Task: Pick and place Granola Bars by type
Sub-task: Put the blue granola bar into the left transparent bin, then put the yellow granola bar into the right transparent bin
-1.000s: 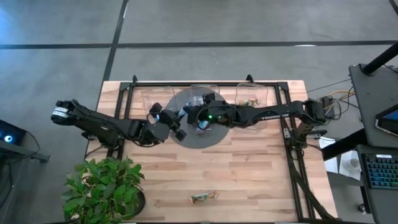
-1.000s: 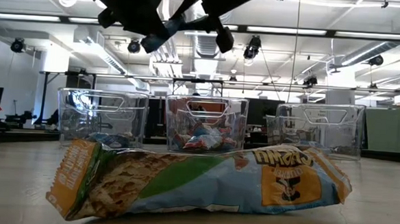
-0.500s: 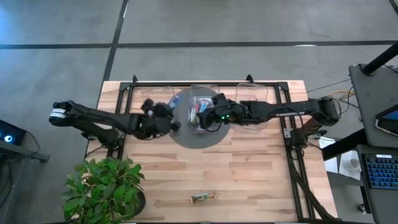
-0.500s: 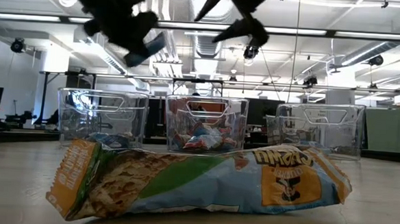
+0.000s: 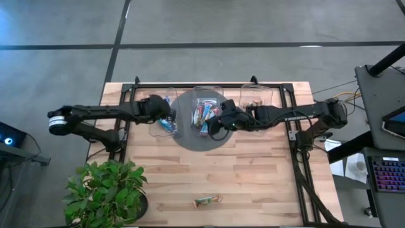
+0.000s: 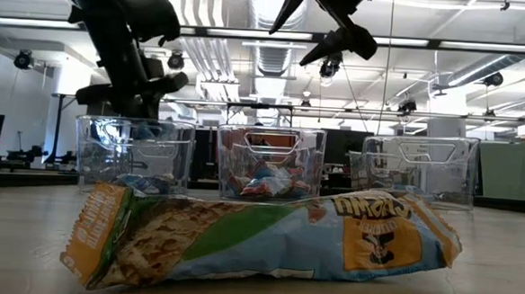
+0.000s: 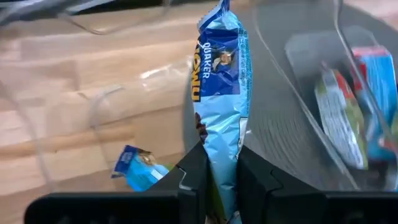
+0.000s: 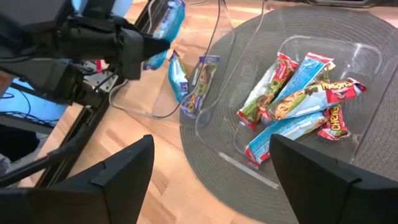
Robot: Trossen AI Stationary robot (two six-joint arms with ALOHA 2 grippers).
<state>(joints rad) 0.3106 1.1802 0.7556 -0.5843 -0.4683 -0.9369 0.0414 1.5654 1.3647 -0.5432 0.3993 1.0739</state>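
My left gripper (image 7: 221, 186) is shut on a bright-blue granola bar (image 7: 222, 81) and hangs over the left clear bin (image 5: 158, 109), at its rim in the low view (image 6: 126, 86). Two bars (image 8: 186, 81) lie in that bin. My right gripper (image 8: 211, 174) stands open above the middle bin (image 5: 205, 111), its fingers (image 6: 327, 24) high and touching nothing. Several mixed-wrapper bars (image 8: 298, 99) lie on that bin's floor. One more bar (image 5: 207, 200) lies flat on the table near the front edge. My left gripper pinches the blue bar near one end (image 7: 219, 163) between its two fingers, pressing on the wrapper's flat faces. The bar runs on past the fingertips, in line with the fingers. It is lifted clear, over the left bin.
A third clear bin (image 5: 256, 101) stands at the far right of the row. A grey round mat (image 5: 190, 139) lies under the middle bin. The front bar fills the foreground (image 6: 266, 242) of the low view. A potted plant (image 5: 104, 190) stands at the table's near left corner.
My right gripper has opened and let go of the blue bar that both grippers met at over the middle bin. My left gripper has carried that bar toward the table's left, over the left bin, and come down toward its rim.
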